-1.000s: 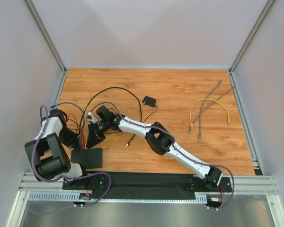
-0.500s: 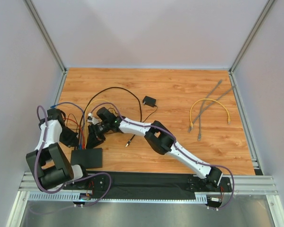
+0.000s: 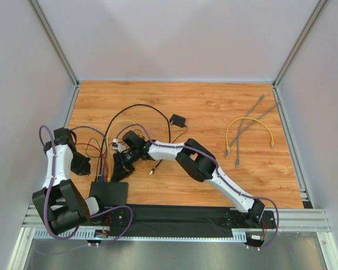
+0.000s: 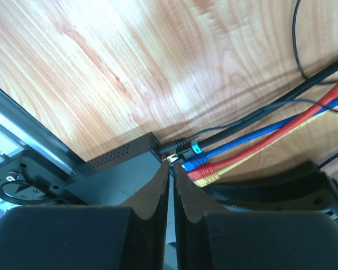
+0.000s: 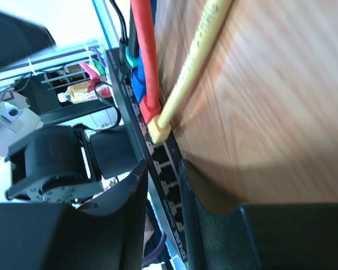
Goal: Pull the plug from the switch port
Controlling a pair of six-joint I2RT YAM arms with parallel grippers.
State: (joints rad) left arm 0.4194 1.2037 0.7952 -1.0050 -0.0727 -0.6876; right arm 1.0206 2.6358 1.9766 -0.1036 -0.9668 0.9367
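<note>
Near left corner: switch port, plugs all seated, nothing pulled yet. Right gripper seemingly pinching switch port edge; left gripper nearly closed, empty.

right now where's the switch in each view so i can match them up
top external: switch is the flat black rectangle at lower left.
left wrist: switch is lower left, its perforated side showing.
right wrist: switch is edge-on near the centre, its socket row showing.
Shared landmark: the red cable plugged into it, seen in all three.
</note>
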